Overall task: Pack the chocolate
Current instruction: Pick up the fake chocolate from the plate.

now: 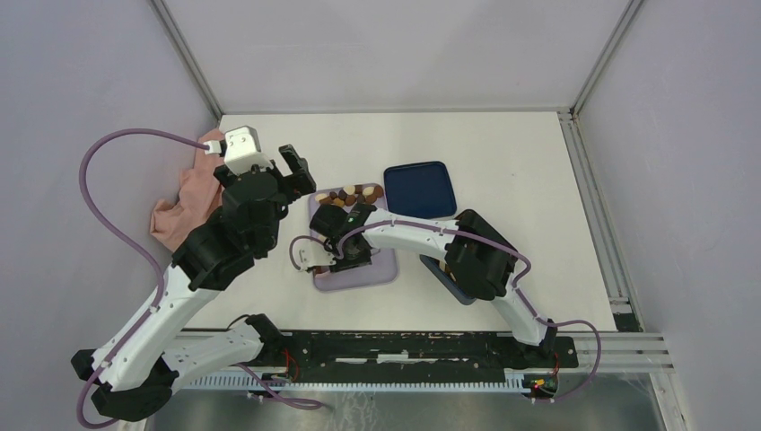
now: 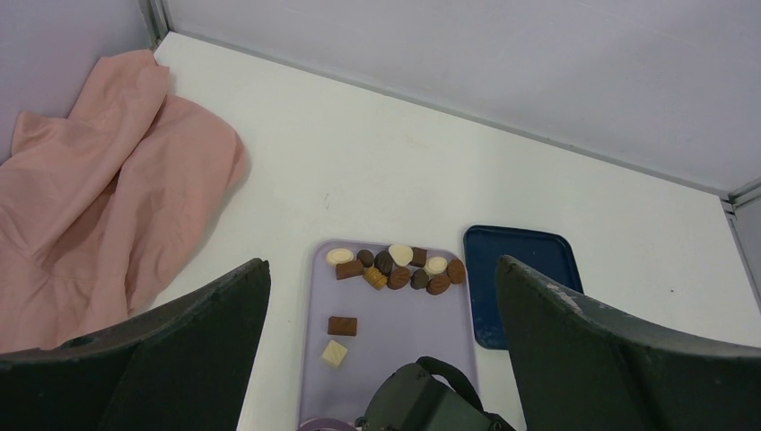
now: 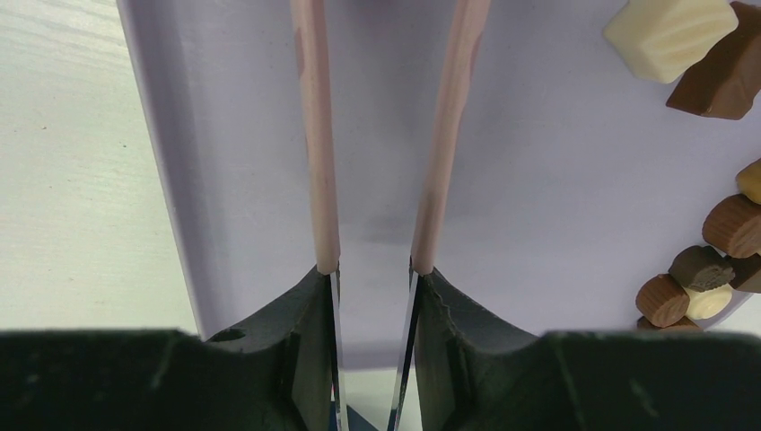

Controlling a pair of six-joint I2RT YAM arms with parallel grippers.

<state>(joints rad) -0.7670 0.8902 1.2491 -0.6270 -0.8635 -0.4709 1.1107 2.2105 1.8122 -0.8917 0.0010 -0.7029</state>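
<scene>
Chocolates (image 2: 399, 268) lie clustered at the lilac tray's (image 2: 395, 314) far end, off to one side of the right gripper (image 3: 375, 180), whose jaws stand narrowly parted around a chocolate. The left gripper (image 2: 381, 262) gapes wide, empty.

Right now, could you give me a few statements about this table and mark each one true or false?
1. The chocolates lie on the lilac tray. True.
2. The left pincer grips the pink cloth. False: it is wide open and empty, and the cloth lies on the table.
3. The right pincer is over the lilac tray with a chocolate between its fingers. True.
4. The blue tray is full of chocolates. False: it holds none.
</scene>
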